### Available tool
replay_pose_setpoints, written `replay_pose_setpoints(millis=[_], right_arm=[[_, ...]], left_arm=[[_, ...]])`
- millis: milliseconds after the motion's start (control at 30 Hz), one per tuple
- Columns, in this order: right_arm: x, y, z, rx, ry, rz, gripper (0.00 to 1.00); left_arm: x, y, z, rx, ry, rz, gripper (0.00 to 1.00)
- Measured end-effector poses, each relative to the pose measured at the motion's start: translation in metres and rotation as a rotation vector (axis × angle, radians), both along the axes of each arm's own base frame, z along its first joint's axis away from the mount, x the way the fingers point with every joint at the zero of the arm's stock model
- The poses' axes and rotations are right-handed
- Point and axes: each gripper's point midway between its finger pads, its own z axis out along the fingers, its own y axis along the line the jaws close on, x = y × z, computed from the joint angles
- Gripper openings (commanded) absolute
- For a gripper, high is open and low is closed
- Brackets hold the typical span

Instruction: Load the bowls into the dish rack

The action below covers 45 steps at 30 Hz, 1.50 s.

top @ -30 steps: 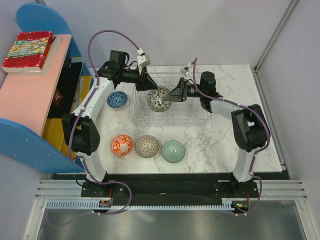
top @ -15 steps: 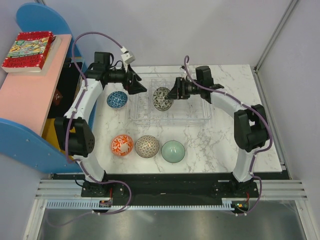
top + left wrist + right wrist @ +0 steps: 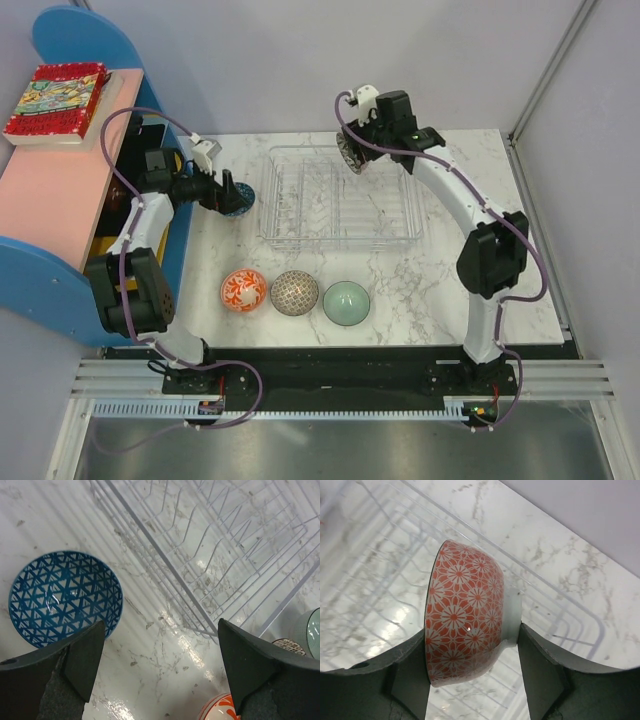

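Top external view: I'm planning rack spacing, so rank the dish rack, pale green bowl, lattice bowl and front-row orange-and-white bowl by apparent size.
1. dish rack, by far.
2. pale green bowl, slightly bigger than its neighbours.
3. lattice bowl and orange-and-white bowl: look alike, so unranked.

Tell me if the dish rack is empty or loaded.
Empty: the dish rack shows only bare ribs; the right gripper holds a red floral bowl near its far edge.

A colourful book [image 3: 55, 100] is lying on the pink top of a blue-edged shelf [image 3: 60, 195] standing beside the white marble table [image 3: 420, 290].
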Motion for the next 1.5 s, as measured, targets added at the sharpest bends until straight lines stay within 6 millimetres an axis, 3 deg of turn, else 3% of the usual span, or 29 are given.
replay_pose_setpoints(millis=[167, 300, 400, 733, 1100, 1500], right_arm=[[0.008, 0.003, -0.035, -0.245, -0.041, -0.014, 0.00], [0.006, 0.011, -0.068, -0.408, -0.038, 0.009, 0.00], [0.007, 0.018, -0.078, -0.468, -0.048, 0.024, 0.00], [0.018, 0.034, -0.055, -0.569, -0.171, 0.031, 0.00], [0.012, 0.069, -0.085, -0.661, -0.192, 0.135, 0.00], [0.014, 0.085, -0.084, -0.734, -0.249, 0.214, 0.00]], left_arm=[[-0.006, 0.006, -0.031, 0.049, 0.038, 0.050, 1.00], [-0.001, 0.015, -0.040, 0.088, 0.029, 0.091, 1.00], [0.002, 0.019, -0.040, 0.103, 0.016, 0.106, 1.00], [0.003, 0.028, -0.032, 0.131, -0.017, 0.144, 1.00], [0.000, 0.039, -0.040, 0.148, 0.001, 0.179, 1.00], [-0.004, 0.043, -0.044, 0.147, 0.010, 0.190, 1.00]])
